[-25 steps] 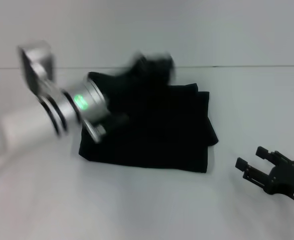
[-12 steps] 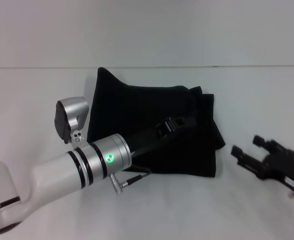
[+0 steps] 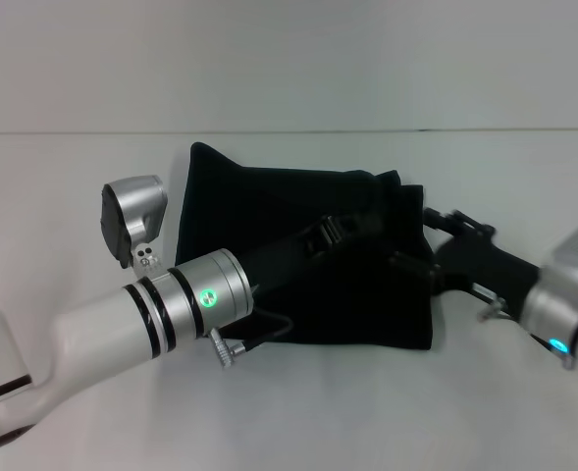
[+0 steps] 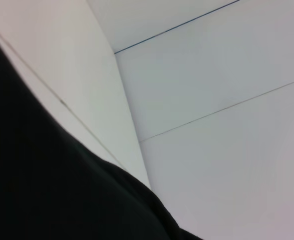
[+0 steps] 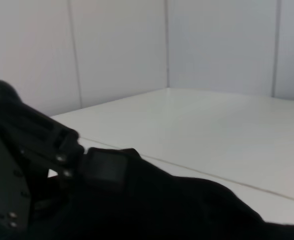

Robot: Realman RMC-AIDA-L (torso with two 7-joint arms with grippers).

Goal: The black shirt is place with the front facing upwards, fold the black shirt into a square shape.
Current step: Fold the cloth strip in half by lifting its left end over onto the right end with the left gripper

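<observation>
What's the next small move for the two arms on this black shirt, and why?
Probably grasping the shirt's right edge with the open right gripper. The black shirt already lies folded into a rough rectangle on the white table, but its right edge looks bunched. The left gripper reaches across the cloth and the right gripper is at that bunched edge, so grasping the cloth there seems the likeliest step.

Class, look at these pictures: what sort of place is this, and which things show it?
Probably a robot test lab, not a home: a bare white table, plain white panelled walls, and only a black shirt with the left claw and right claw on it.
</observation>
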